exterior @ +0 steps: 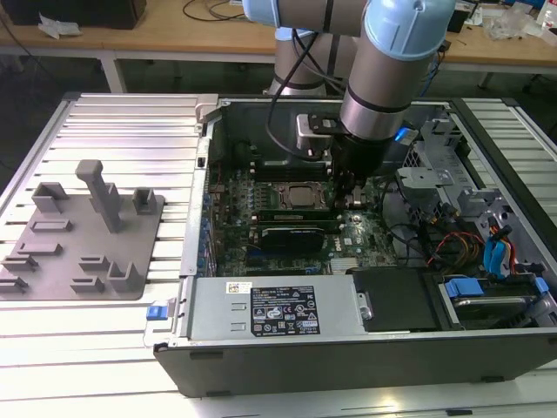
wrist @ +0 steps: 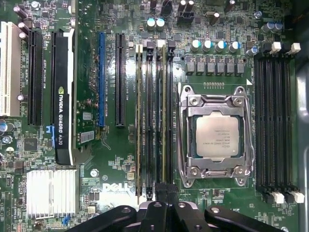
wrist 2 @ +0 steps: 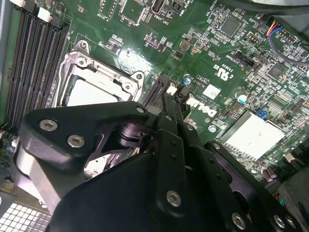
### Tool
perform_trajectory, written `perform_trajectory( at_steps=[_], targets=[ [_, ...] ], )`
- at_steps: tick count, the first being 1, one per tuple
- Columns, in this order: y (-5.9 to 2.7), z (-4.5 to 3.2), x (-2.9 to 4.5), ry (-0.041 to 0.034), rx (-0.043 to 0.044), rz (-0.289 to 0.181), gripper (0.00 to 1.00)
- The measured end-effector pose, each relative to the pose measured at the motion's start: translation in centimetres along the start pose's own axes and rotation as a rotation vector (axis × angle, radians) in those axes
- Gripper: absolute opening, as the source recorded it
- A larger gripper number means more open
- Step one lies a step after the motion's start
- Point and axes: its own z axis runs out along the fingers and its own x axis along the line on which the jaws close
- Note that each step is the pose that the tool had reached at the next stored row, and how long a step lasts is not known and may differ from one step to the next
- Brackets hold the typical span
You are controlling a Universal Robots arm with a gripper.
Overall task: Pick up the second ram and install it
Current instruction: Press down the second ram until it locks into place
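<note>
The installing step was judged to be in hand, the picking up being already done: the second ram (wrist: 165, 121) was seen edge-on in the first wrist view, standing in one of the long black slots (wrist: 149, 121) just beside the processor (wrist: 216, 137), with another stick (wrist: 139, 121) seated a few slots over. The claw (wrist: 167, 189) was held low inside the computer case (exterior: 348, 348), in line with one end of the second ram; its fingers were drawn narrow, almost together, and nothing could be made out clamped between them. Whether the tips actually touched the stick's top edge could not be told. In the second wrist view the claw (wrist 2: 166, 104) was seen as matte black metal plates joined by bright screws, tapering to slim tips above the glossy green motherboard (wrist 2: 227, 58). What the seating was judged to call for was straight, even pressure along a thin, stiff board – any tilt could be expected to jam it in the slot or leave one end proud. The stick itself showed as a flat olive strip; the processor was a dull silver square framed by a shiny steel bracket, and a finned metal heat sink (wrist: 50, 193) lay further off. On the ribbed desk (exterior: 130, 131) beside the case a grey plastic fixture (exterior: 87, 235) of blocky uprights was left.
</note>
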Motion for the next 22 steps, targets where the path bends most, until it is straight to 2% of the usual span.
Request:
perform_trajectory(
  at_steps=[2,3,5,9,12,16,20,22],
  targets=[
    [0.0,0.01,0.0,-0.0001,0.0,0.0,0.08],
    [0.01,-0.29,-0.04,-0.0014,0.0002,0.0,0.08],
    [0.07,-1.72,-0.12,0.0004,0.0001,0.0,0.08],
    [0.31,-1.77,-0.12,0.0009,0.0002,0.0,0.08],
    [2.46,-1.66,-0.1,0.0009,0.0003,0.0,0.08],
    [4.28,-1.58,-0.1,0.001,0.0006,0.0,0.08],
    [7.07,-1.43,-0.08,0.0007,0.0024,0.0,0.08],
    [7.53,-1.35,-0.1,0.0009,0.0034,0.0,0.08]
  ],
)
